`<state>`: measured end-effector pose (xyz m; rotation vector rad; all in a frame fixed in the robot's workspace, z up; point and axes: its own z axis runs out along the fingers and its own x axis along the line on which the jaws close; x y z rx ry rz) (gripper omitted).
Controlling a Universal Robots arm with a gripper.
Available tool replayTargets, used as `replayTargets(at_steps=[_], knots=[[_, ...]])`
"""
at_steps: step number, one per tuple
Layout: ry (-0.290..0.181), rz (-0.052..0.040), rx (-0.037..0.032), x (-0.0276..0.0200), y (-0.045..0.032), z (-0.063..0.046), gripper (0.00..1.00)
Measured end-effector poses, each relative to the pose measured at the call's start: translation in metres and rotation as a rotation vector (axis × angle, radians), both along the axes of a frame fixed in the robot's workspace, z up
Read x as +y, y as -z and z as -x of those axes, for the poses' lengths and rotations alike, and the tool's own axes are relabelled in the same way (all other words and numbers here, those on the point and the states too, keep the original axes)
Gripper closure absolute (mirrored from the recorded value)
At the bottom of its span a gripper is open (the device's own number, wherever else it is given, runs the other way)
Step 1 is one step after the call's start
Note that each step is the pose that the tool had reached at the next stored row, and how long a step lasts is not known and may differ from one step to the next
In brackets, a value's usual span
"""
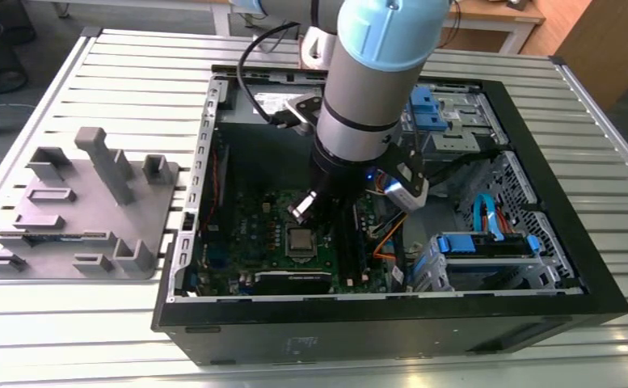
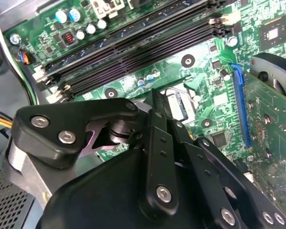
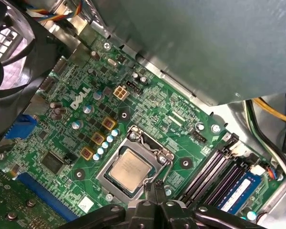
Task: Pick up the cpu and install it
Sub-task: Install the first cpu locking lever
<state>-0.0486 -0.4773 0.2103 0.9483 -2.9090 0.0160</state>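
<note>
The cpu (image 3: 129, 168) sits flat in the socket (image 3: 133, 164) on the motherboard (image 3: 148, 109), metal frame around it. In the first wrist view the gripper (image 3: 157, 193) hangs just above the socket's edge, fingertips (image 3: 159, 187) pressed together w/ nothing between them – clenched, empty, not touching the cpu. In the second wrist view the fingers (image 2: 158, 124) hide most of the socket (image 2: 181, 102); cpu can't be made out there.

Exterior view: arm (image 1: 373, 81) reaches down into the open pc case (image 1: 572, 267) on the slatted desk (image 1: 109, 81), w/ the gripper low over the board near the socket (image 1: 300, 239).

Inside the case – motherboard, ram slots (image 3: 219, 174) just beside the socket, a card (image 2: 269, 133) at the board's near side, blue drive bays (image 1: 486, 242) at the exterior view's right, cables (image 1: 389, 242) between the board & bays. Grey holder tray (image 1: 77, 218) lies on the desk at the exterior view's left, right beside the case.

Room round the socket is tight: ram slots on one side, case wall (image 3: 190, 47) near another.
</note>
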Motion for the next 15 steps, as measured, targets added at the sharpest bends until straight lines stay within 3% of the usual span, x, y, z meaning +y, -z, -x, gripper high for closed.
replayTargets(at_steps=[15], knots=[[0.117,0.0096,-0.0114,-0.0023,0.0042,0.0000,0.89]])
